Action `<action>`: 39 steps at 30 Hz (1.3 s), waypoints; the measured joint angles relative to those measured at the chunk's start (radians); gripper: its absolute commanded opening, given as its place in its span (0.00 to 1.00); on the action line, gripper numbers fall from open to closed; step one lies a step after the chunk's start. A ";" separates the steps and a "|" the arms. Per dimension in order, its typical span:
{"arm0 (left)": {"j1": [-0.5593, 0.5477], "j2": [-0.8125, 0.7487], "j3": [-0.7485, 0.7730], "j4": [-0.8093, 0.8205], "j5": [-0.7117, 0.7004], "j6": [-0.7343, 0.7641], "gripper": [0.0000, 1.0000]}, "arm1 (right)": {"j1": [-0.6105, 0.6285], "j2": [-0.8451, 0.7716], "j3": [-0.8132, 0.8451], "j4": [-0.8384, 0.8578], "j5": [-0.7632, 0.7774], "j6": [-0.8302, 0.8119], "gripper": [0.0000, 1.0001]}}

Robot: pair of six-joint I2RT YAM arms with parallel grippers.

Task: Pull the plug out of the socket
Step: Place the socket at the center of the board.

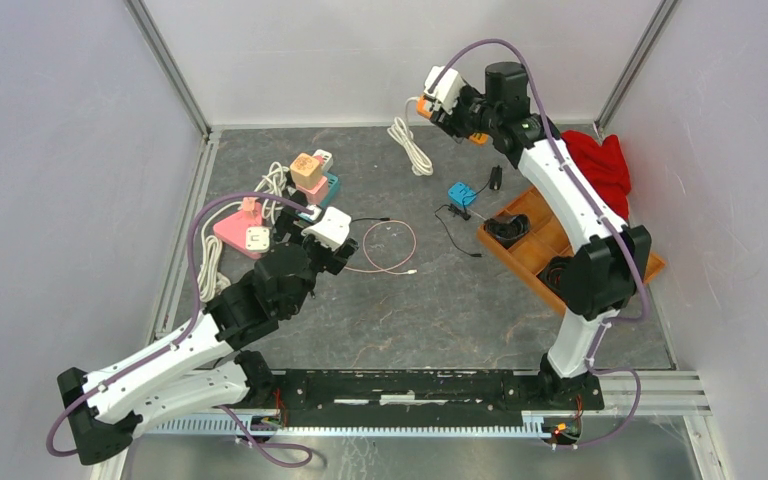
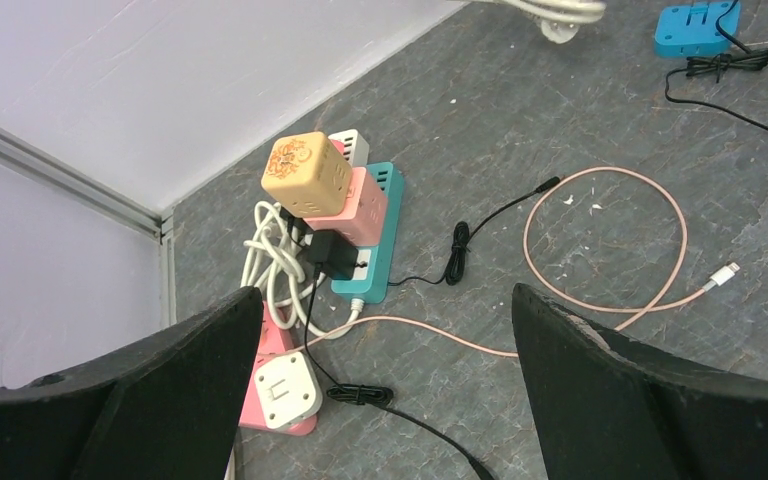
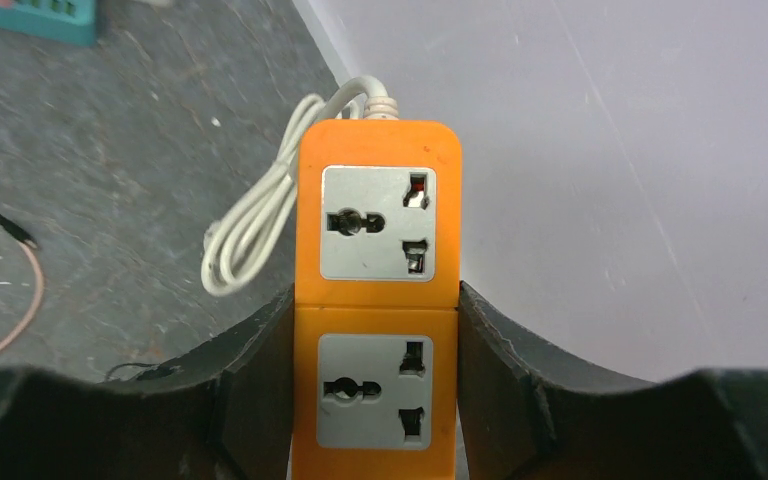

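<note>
The left pincer (image 2: 385,305) is wide open and holds nothing. It hangs over the table, with the black plug (image 2: 332,255) a little toward 11 o'clock from the gap between its fingers. The right pincer (image 3: 375,295) is squeezed onto the orange strip (image 3: 378,160), up in the air at 1 o'clock in the top view (both holes that show on it are empty, so I think it needs no pulling). The black plug sits in the teal strip (image 2: 388,185) at its 6 o'clock end, right beside the pink block (image 2: 360,205). In the left wrist view the teal strip lies long from 12 to 6 o'clock, tipped a bit toward 1, and its holes face up, so the plug points up out of it. I think the left pincer should come down with one finger on each side of the plug, miss the pink block and the white cord (image 2: 270,260), squeeze, and pull straight up with no twisting. Nothing holds the teal strip down, so it may lift too.
</note>
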 measured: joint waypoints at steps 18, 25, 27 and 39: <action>0.000 0.026 0.000 -0.004 0.026 0.000 1.00 | -0.082 0.325 0.056 0.120 0.057 -0.148 0.00; 0.000 0.037 0.000 -0.005 0.047 0.000 1.00 | -0.162 0.439 0.108 0.153 0.048 -0.147 0.07; 0.000 0.039 0.000 -0.005 0.048 0.000 1.00 | -0.182 0.470 0.117 0.155 0.048 -0.143 0.10; 0.000 0.074 0.000 -0.012 0.055 0.000 1.00 | -0.200 0.594 0.155 0.172 0.071 -0.121 0.38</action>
